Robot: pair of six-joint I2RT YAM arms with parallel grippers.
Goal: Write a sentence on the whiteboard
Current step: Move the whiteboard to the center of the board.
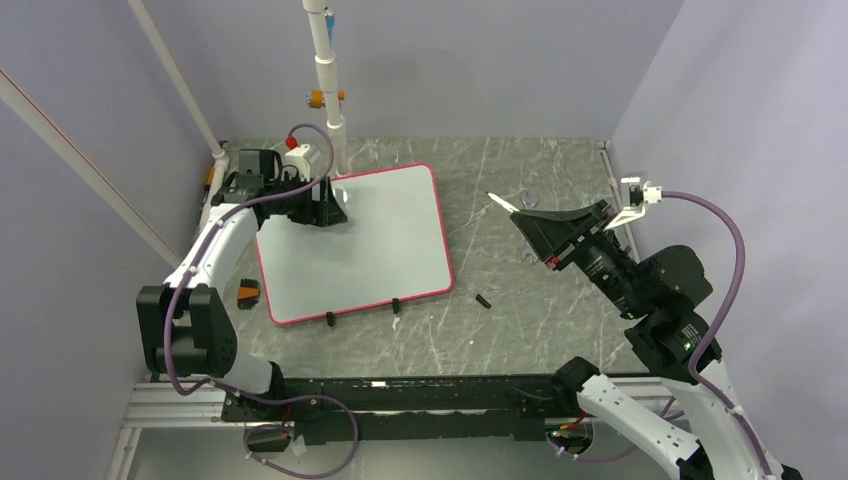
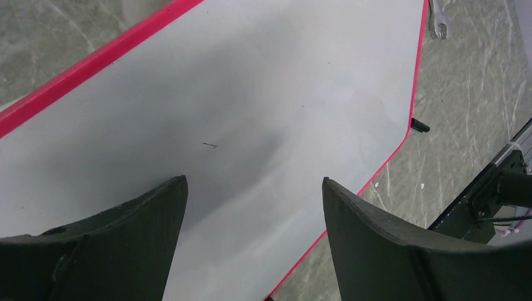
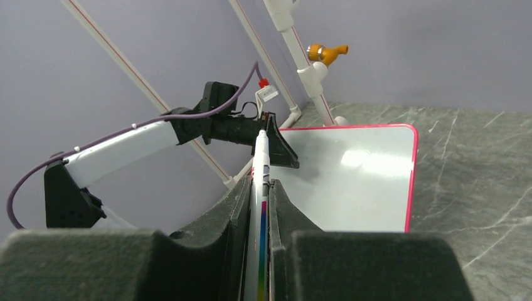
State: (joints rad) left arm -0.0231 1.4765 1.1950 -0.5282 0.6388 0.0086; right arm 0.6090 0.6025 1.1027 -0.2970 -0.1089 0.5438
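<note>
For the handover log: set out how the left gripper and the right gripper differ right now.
The left gripper is open and empty; the right gripper is shut on a white marker. The left gripper sits over the far left corner of the whiteboard; the right gripper is off to the board's right, over the table. Both have dark fingers.

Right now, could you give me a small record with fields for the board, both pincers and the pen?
board: large flat white rectangular whiteboard with a thin red rim, lying on the grey marbled table
writing: no words visible
left pincer: open, above the board's far left corner
right pincer: shut on the slim white marker pen, raised right of the board
</note>
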